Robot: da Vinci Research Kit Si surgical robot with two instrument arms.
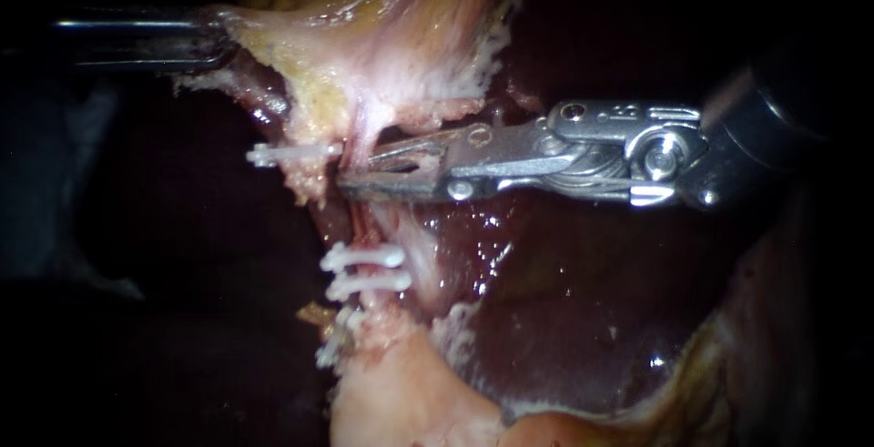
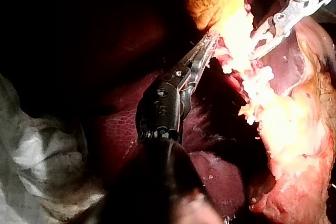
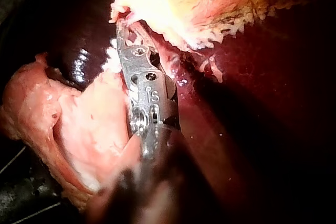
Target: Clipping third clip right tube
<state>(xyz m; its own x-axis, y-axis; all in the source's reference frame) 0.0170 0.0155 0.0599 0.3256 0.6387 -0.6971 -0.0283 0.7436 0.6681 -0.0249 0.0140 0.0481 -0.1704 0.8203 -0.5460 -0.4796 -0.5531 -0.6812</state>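
Observation:
My right instrument (image 1: 346,172) comes in from the right and its slotted metal jaws stand narrowly open, one on each side of a thin pink tube (image 1: 358,219) just below the gallbladder's (image 1: 391,28) frayed yellow-white edge. A white clip (image 1: 291,153) sticks out just beyond the jaw tips. Lower on the same tube sit two white clips (image 1: 364,256) (image 1: 369,281), and another clip (image 1: 332,342) lies below them to the left. My left instrument (image 1: 214,46) (image 2: 207,45) is shut on gallbladder tissue at the upper left. In the right wrist view, my right instrument (image 3: 123,32) reaches under the bright tissue.
Dark red liver (image 1: 564,301) fills the area under and behind the right instrument. Pale pink tissue (image 1: 401,401) rises at the bottom middle, also beside the right shaft as pale pink tissue (image 3: 89,124). A grey cloth (image 2: 37,156) lies beside the left shaft.

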